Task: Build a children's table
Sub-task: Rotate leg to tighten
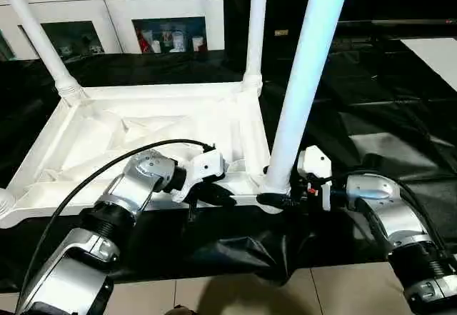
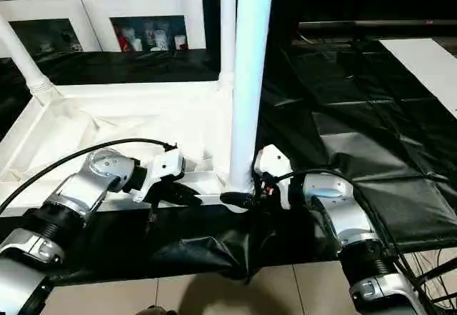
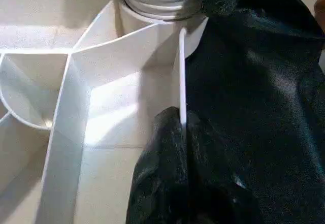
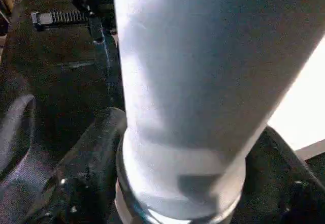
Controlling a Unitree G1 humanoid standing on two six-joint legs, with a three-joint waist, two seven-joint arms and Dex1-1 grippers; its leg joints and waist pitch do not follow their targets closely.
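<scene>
Forearms of silver reach forward from the lower corners of the head views, both bent inward at the wrist so the grippers face each other along the near edge of the upturned tabletop (image 1: 143, 126). The tabletop lies ribbed side up on a black sheet (image 1: 371, 108) spread over a table, with three legs seen standing in its corner sockets: a far left leg (image 1: 36, 33), a far right leg (image 1: 255, 22) and the near right leg (image 1: 303, 79).

The left gripper (image 1: 211, 193) points rightward along the near rim; its two black fingers are pinched together on that thin white rim, as the left wrist view shows, with one finger (image 3: 162, 173) on the inner side of the wall.

The right gripper (image 1: 275, 201) points leftward at the base of the near right leg, its fingers set either side of the leg's foot, one finger (image 4: 86, 168) just beside the ribbed collar; whether they press on it cannot be told.

The legs' tops are cut off by the picture edge, and the tabletop's near left corner is cut off too. A white cabinet (image 1: 107, 8) with glass doors stands behind
</scene>
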